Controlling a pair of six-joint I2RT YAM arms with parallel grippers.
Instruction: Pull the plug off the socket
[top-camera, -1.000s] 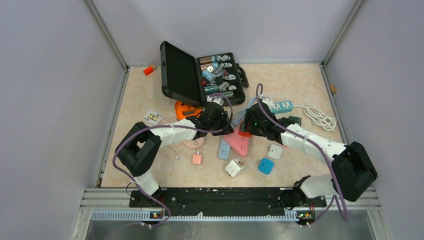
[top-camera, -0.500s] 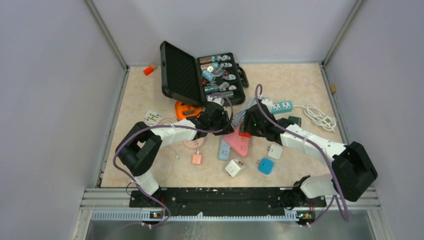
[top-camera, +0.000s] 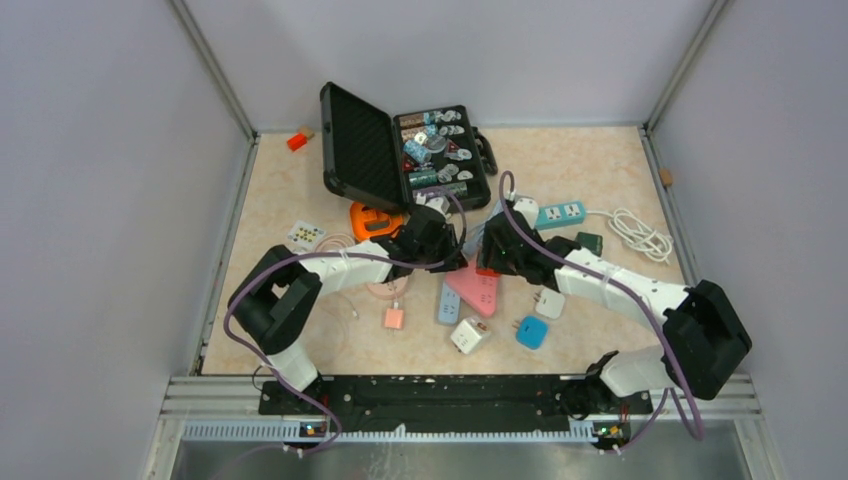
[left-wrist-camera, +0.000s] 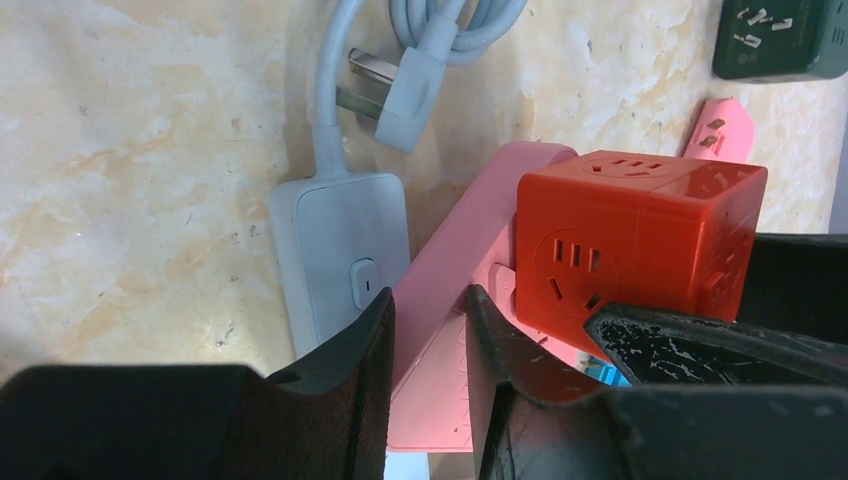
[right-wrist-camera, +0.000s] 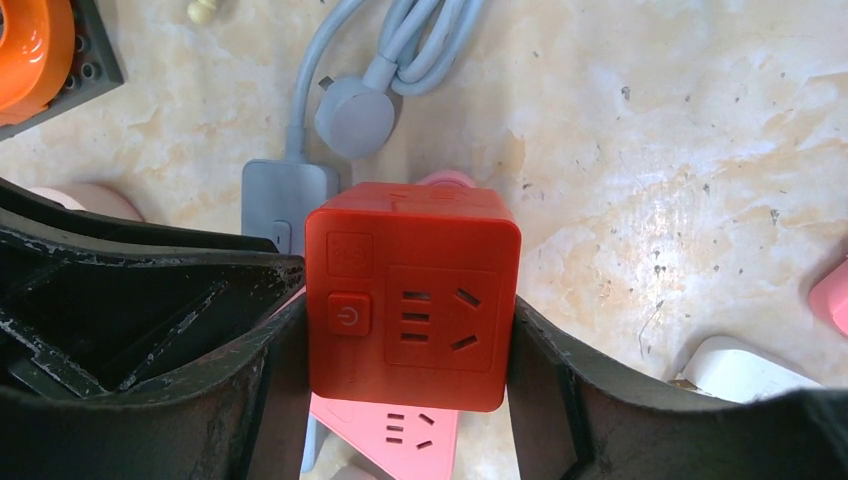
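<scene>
The red cube plug (right-wrist-camera: 412, 295) sits near the middle of the table (top-camera: 600, 160). It is seated on the far end of the pink power strip (left-wrist-camera: 440, 330), which runs from there toward the near edge. The right gripper (right-wrist-camera: 410, 335) has its jaws clamped on two opposite sides of the cube. The left gripper (left-wrist-camera: 430, 300) reaches in from the left, its jaws narrowed onto the strip's long edge just beside the cube, with the pink body filling the gap between them.

Just beside the strip's left side lies a grey power strip (left-wrist-camera: 340, 250), its coiled cable (left-wrist-camera: 440, 30) bunched toward the far edge. A dark green adapter (left-wrist-camera: 785, 35) lies apart on the right.

Toward the near edge, small adapters crowd the pink strip: a white cube (top-camera: 467, 334) and a blue one (top-camera: 531, 332). An open black case (top-camera: 400, 150) stands at the far edge, with an orange object (top-camera: 372, 218) in front of it.
</scene>
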